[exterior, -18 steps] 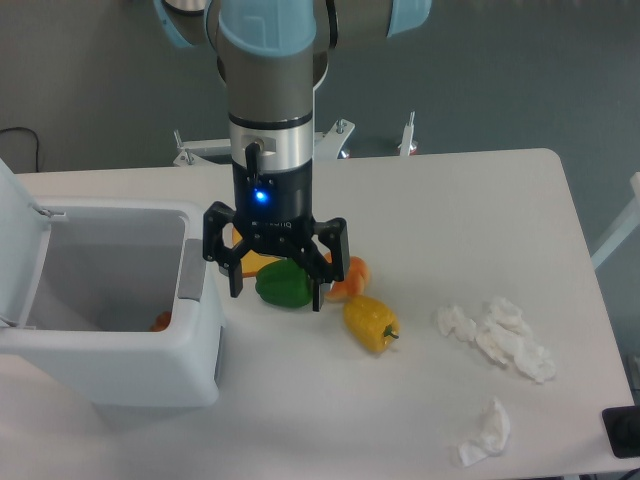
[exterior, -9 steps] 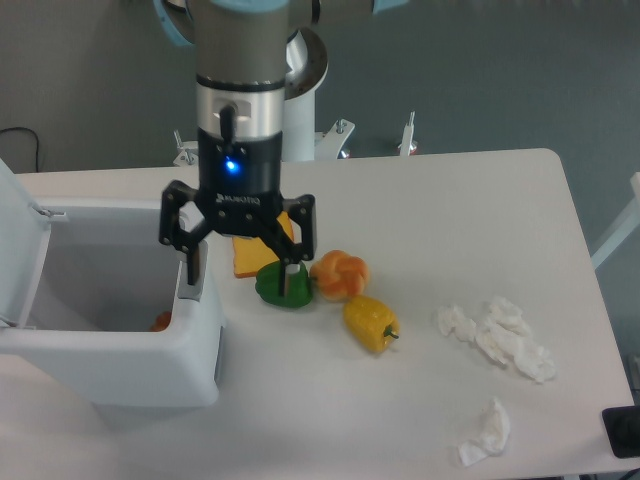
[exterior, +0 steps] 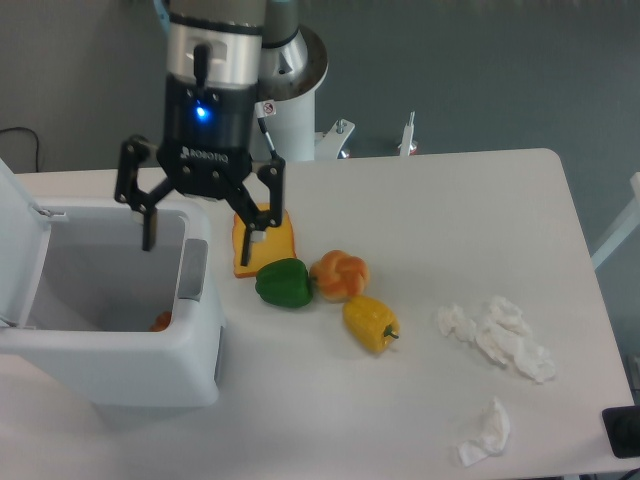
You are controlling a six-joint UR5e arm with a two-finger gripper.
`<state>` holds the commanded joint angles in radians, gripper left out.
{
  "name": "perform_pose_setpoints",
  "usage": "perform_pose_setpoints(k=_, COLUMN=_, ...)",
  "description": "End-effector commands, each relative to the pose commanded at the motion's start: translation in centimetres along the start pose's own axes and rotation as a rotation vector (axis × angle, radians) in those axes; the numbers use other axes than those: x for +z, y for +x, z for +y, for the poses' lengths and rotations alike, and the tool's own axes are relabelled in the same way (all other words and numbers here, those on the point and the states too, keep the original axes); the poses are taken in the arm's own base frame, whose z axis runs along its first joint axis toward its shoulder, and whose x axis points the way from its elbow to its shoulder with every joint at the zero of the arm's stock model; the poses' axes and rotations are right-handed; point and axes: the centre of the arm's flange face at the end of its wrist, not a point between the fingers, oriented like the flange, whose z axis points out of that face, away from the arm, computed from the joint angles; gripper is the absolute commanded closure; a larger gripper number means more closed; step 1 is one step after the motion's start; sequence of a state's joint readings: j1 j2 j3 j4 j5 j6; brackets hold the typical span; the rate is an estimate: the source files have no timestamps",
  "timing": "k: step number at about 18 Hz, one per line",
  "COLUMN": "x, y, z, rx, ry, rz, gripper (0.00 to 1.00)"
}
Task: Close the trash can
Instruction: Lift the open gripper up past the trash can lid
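The trash can sits at the table's left edge, lid raised, something orange, hard to identify, inside. The gripper hangs over its right rim, fingers spread wide, empty. Right of the can lie a green pepper and a yellow pepper.

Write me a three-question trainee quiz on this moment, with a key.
1. True or false: the trash can has its lid down.
2. What lies nearest the green pepper? A) crumpled tissues B) the orange knotted item C) the grey push tab
3. Fill in: the gripper hangs with fingers spread and holds ______.

Key:
1. False; the lid stands up at the left and the bin is open.
2. B
3. nothing
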<state>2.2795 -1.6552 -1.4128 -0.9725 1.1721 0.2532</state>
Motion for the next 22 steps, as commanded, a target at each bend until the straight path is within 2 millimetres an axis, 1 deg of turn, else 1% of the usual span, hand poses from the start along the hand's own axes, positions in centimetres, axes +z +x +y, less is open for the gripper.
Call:
perform_pose_setpoints(k=3, x=-1.2, y=1.0, z=0.0, rx=0.006, ry=0.021, rz=0.022, gripper=0.0)
perform_pose_setpoints(k=4, x=-1.5, y=1.7, z=-0.1, rx=0.011, ry=0.029, rz=0.046, gripper=0.0)
perform_pose_setpoints(k=6, x=-2.1, y=2.4, z=-0.2, rx=-0.005, ry=0.048, rz=0.092, gripper=0.0)
perform_pose_setpoints(k=11, x=-3.8, y=3.8, z=-0.3, rx=-0.019, ry=0.077, rz=0.14, gripper=0.0)
perform_pose_setpoints(k=13, x=-4.7, y=5.0, z=-0.3, rx=-0.007, ry=0.092, rz=0.17, gripper=0.0)
perform_pose_setpoints(k=14, x=-4.8, y=5.1, z=-0.3, rx=-0.007, ry=0.095, rz=0.179, gripper=0.0)
perform_pose_setpoints(k=16, x=-5.2, y=5.6, z=0.3, rx=-0.005, ry=0.095, rz=0.185, gripper=0.0)
perform_pose_setpoints(k=19, x=-5.8, y=7.1, z=1.4, rx=0.003, ry=0.094, rz=0.219, gripper=0.0)
perform_pose_setpoints(k=22, x=-6.9, y=8.0, z=1.4, rx=0.006, ry=0.116, rz=0.271, gripper=0.0)
